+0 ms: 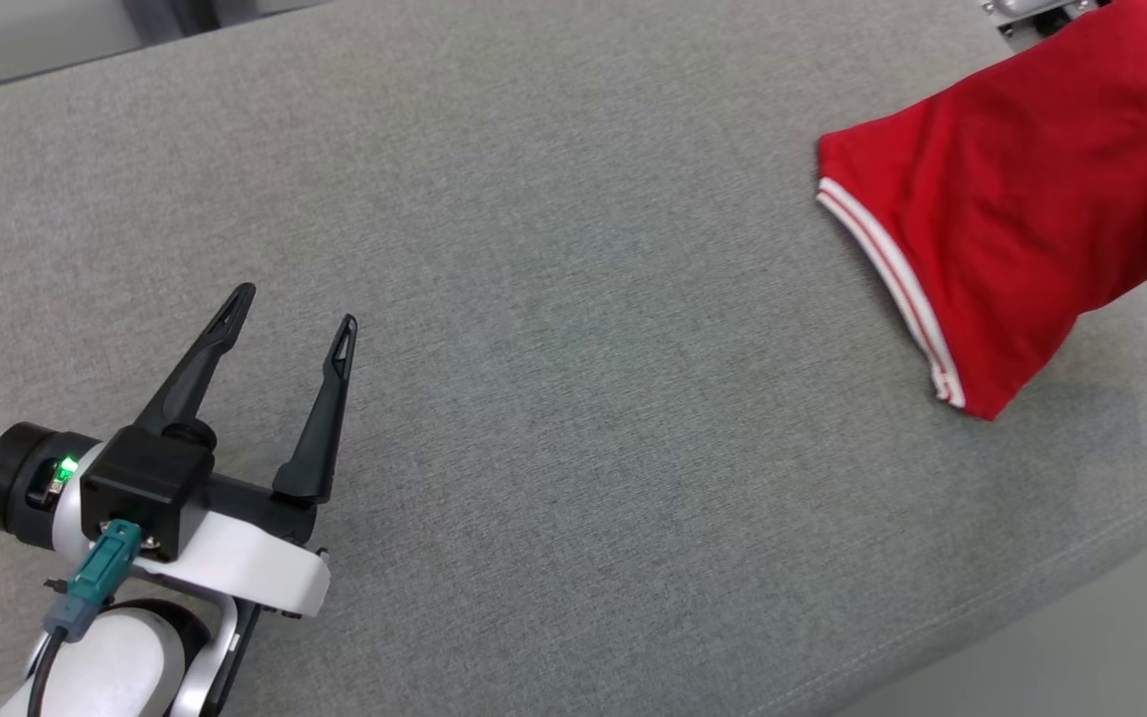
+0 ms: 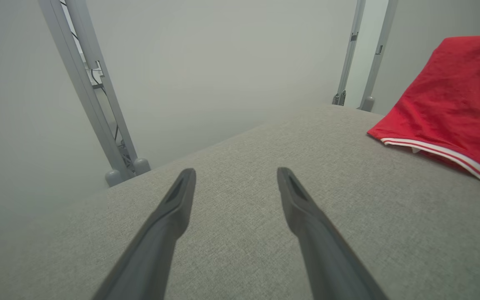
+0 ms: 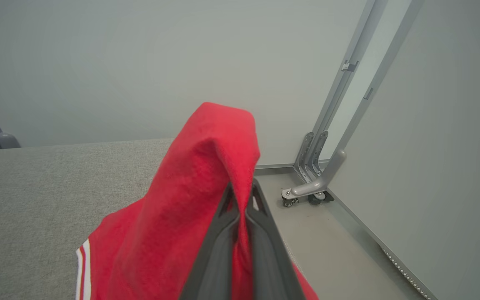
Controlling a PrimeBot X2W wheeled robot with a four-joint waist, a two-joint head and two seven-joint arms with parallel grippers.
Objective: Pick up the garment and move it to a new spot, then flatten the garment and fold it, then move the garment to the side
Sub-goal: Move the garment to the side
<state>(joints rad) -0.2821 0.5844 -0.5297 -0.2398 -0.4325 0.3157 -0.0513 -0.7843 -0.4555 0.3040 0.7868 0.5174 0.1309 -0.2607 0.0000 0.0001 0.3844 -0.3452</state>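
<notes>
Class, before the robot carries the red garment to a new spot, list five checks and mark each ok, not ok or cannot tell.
1. Right gripper shut on the red garment: ok.
2. Left gripper open, holding nothing: ok.
3. Grey surface bare for a new spot: ok.
4. Striped hem lifted off the surface: cannot tell.
5. Flatness of the red garment: not ok, it hangs draped.
</notes>
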